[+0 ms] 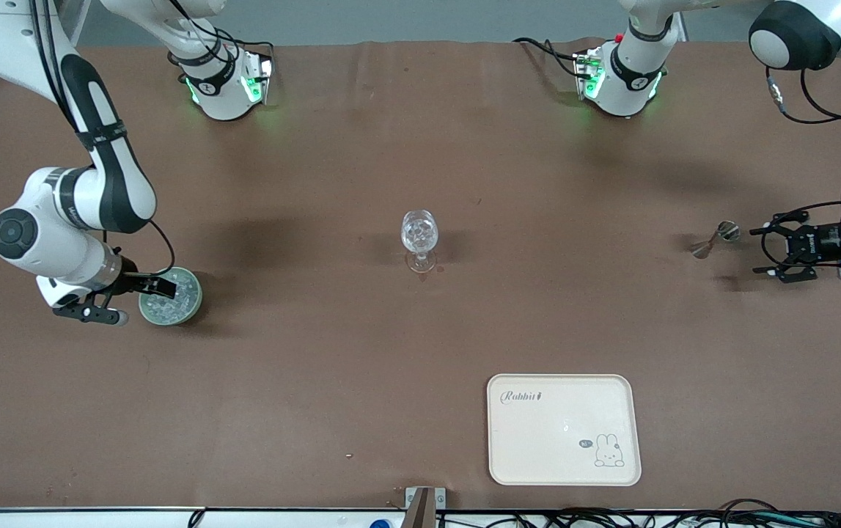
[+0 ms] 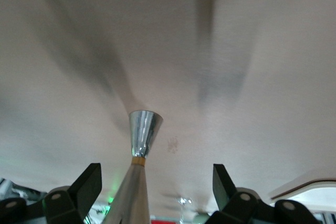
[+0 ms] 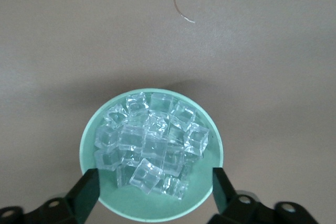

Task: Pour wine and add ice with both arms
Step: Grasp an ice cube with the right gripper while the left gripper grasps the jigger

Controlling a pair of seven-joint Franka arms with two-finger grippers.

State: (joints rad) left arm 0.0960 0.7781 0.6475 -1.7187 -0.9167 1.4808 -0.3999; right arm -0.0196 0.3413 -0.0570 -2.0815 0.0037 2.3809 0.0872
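Note:
A clear stemmed glass (image 1: 419, 238) stands upright mid-table; its bowl glints and I cannot tell what is in it. Ice (image 3: 152, 145) fills a green bowl (image 1: 171, 295) toward the right arm's end of the table. My right gripper (image 1: 143, 301) hangs open just above the bowl (image 3: 105, 203), with one finger on each side of the rim (image 3: 155, 192). A small silver double-cone measuring cup (image 1: 713, 240) stands upright toward the left arm's end. My left gripper (image 1: 757, 251) is open, low and tilted beside it. In the left wrist view the cup (image 2: 142, 135) reaches in between the fingers (image 2: 156, 187).
A cream tray (image 1: 564, 429) with a rabbit print lies nearer to the front camera, toward the left arm's end. The brown table cloth (image 1: 317, 381) covers the table. Both arm bases stand along the edge farthest from that camera.

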